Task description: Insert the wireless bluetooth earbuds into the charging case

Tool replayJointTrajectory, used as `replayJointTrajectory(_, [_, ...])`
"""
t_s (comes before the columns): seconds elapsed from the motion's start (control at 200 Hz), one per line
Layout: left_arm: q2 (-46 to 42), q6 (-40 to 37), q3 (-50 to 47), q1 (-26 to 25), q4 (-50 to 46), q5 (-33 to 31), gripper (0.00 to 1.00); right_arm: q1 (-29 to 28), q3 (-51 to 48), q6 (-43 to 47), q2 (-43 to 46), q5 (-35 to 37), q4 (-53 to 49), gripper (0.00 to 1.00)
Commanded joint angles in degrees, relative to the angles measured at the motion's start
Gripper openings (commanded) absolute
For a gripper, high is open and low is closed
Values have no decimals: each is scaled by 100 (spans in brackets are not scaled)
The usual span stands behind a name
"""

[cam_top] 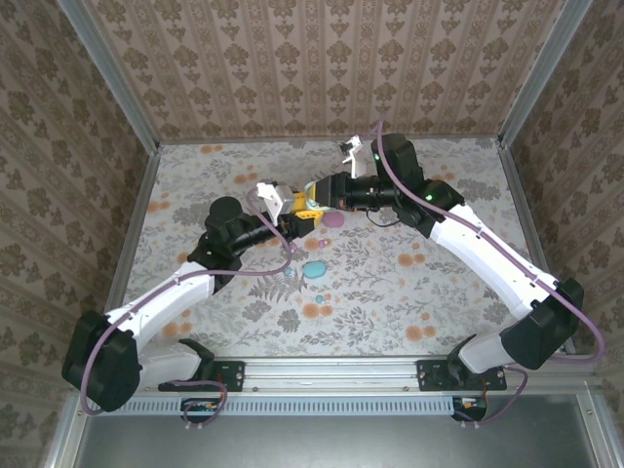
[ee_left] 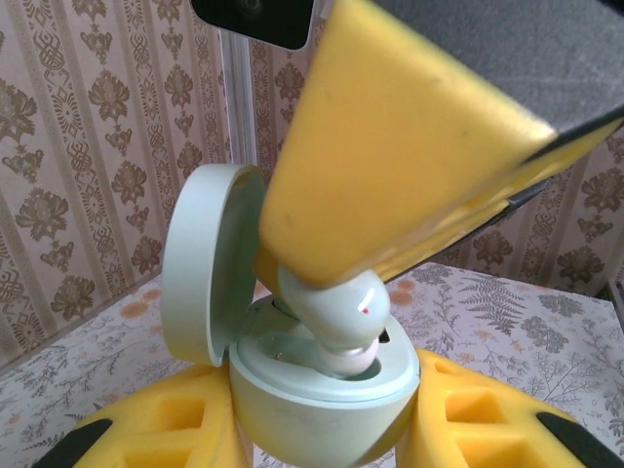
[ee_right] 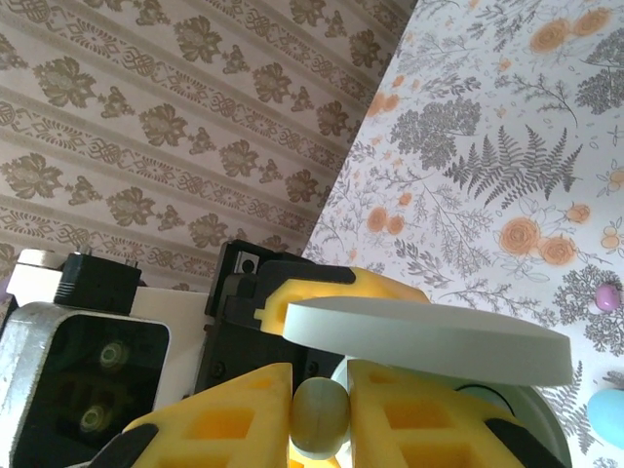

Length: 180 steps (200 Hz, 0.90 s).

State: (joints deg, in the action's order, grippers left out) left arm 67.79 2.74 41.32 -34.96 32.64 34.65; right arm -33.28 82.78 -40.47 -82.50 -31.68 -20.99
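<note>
The left arm (cam_top: 166, 302) reaches in from the near-left corner toward the middle of the tabletop (cam_top: 439, 292). The left jaws are closed partway on the mint charging case (ee_left: 322, 409). Their yellow foam fingers (ee_left: 156, 429) press on either side of its lower shell and hold it off the surface. The case stands open, with its lid (ee_left: 200, 263) hinged up on the left side in the left wrist view.

Just right of the lid, a pale earbud (ee_left: 336, 327) sits with its pinkish lower tip down in the case's recess (how deep it sits cannot be made out). The right jaws are pinched nearly shut on this earbud. One of their yellow fingers (ee_left: 390, 146) slants down from the upper right onto it. In the right wrist view the bud shows squeezed between the two foam pads, under the lid's edge.

Further right, the right arm (cam_top: 487, 253) stretches back to its base at the near-right corner. On the tabletop below the meeting point lie a pink case (cam_top: 333, 220), a blue case (cam_top: 314, 268) and a loose pinkish-purple bud (ee_right: 607, 295), all apart from both arms.
</note>
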Motion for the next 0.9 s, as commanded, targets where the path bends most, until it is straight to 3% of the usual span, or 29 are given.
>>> replayJointTrajectory(0.0, [-55,73,173,-37,194,-9,29,-36,151,152,-44,92,-211,22])
replayJointTrajectory(0.41, [-68,117,215,-37,256,9,29,-82,214,269,-116,329,-427,23])
replayJointTrajectory(0.895, [-108,122,184,-36,248,-11,29,-96,361,276,-143,523,-529,32])
